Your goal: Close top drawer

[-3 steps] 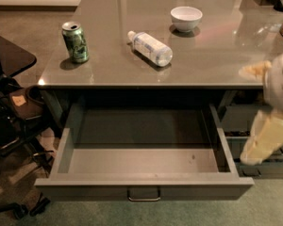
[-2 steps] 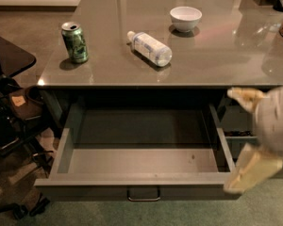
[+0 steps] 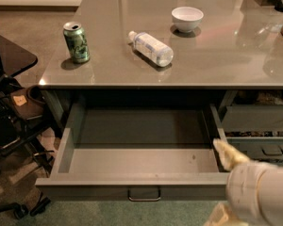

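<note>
The top drawer is a wide, shallow dark grey metal drawer, pulled far out from under the counter and empty inside. A small metal loop handle sits centred on its front. My gripper is a blurred cream-white shape at the drawer's front right corner, with the white arm behind it at the lower right of the view. It overlaps the drawer's right wall and front edge.
On the counter stand a green can, a clear plastic bottle lying on its side and a white bowl. A narrower grey drawer is half open at right. A black chair base and cables fill the floor at left.
My arm has swung down and leftward from the right edge of the view to the drawer's front right corner. The drawer has not moved.
</note>
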`<state>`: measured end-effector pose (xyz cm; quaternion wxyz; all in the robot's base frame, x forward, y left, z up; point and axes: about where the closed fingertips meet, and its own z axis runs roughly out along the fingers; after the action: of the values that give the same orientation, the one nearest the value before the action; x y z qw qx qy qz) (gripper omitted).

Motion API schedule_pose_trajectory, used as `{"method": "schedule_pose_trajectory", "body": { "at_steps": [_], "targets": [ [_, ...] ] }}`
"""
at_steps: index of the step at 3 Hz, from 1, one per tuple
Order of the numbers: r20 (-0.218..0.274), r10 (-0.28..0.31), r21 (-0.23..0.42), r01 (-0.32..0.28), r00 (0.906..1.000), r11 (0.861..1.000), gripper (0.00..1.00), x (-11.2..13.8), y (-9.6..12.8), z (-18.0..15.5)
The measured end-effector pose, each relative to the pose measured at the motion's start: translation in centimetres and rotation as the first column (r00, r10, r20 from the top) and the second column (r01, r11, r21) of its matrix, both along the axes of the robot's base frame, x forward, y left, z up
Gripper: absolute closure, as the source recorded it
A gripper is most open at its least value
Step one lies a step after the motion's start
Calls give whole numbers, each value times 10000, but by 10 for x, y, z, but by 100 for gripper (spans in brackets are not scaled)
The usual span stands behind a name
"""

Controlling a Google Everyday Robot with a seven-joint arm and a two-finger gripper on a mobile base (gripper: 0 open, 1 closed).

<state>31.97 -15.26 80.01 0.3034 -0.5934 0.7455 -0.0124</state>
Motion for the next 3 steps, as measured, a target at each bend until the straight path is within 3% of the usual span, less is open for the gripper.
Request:
{"method": "schedule_pose_trajectory", "body": {
  "at_steps": [1, 2, 3],
  "targets": [
    [-216, -259, -146, 256, 9994, 9996, 0, -11, -4, -33],
    [-219, -262, -146, 259, 9994, 9996, 0, -11, -4, -33],
    [-888, -462, -29, 461, 9950, 9989, 0, -25, 1, -75]
  ]
}}
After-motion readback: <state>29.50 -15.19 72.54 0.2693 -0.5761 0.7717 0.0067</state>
